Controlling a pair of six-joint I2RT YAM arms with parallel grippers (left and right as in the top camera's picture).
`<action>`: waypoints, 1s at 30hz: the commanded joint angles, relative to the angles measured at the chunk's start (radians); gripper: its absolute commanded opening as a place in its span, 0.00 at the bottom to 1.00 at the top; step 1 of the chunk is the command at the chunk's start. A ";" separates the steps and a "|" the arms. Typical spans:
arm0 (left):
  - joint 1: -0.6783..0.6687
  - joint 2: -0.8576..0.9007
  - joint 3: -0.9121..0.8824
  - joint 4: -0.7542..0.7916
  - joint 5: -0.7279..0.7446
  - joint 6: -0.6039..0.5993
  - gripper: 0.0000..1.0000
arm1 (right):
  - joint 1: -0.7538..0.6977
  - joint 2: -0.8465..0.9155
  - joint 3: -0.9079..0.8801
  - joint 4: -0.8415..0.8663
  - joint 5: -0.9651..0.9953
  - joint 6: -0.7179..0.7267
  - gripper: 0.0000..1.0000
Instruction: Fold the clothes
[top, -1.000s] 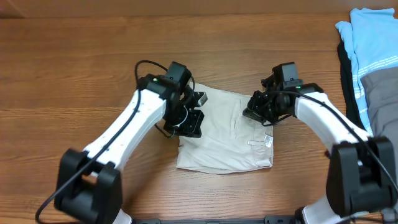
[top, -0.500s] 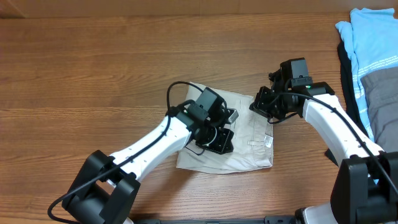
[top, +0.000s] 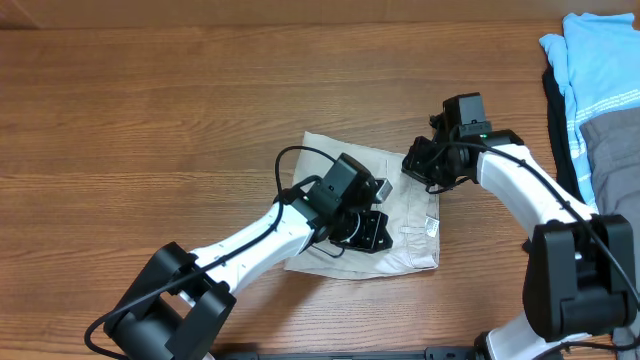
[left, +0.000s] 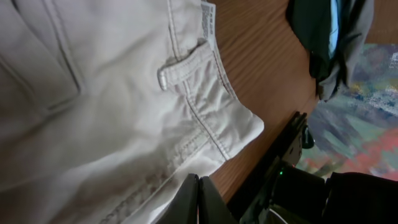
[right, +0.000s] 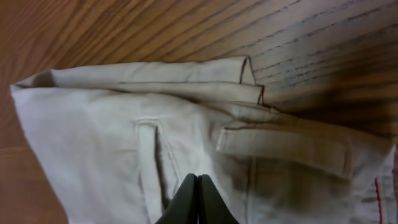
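Note:
The clothes are beige shorts (top: 410, 248) lying folded in the middle of the table. My left gripper (top: 376, 238) is low over their middle right part, fingers shut with nothing between them. Its wrist view shows the shorts (left: 112, 106), a belt loop (left: 186, 62), a white label (left: 207, 14) and the waistband corner just ahead of the gripper (left: 199, 199). My right gripper (top: 413, 172) hovers at the shorts' far right corner, also shut and empty. In the right wrist view the gripper (right: 198, 200) is over the shorts (right: 93, 143) near a belt loop (right: 280, 144).
A pile of other garments lies at the table's right edge: light blue (top: 600, 70), grey (top: 615, 140) and black (top: 555, 110). The left wrist view also catches this pile (left: 329, 43). Bare wooden table (top: 150, 100) surrounds the shorts.
My left arm has swept right across the shorts, from their left edge to the middle right. The right gripper has shifted slightly up toward the far corner. Both stayed shut.

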 joint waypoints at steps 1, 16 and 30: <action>-0.021 0.032 -0.019 0.014 0.020 -0.032 0.04 | -0.016 0.025 0.005 0.007 0.018 0.004 0.04; -0.042 0.250 -0.019 0.069 0.135 -0.058 0.04 | -0.016 0.026 0.000 0.000 0.018 0.003 0.04; -0.020 0.004 0.032 0.034 0.059 -0.019 0.04 | -0.058 -0.077 0.169 -0.150 0.044 -0.031 0.12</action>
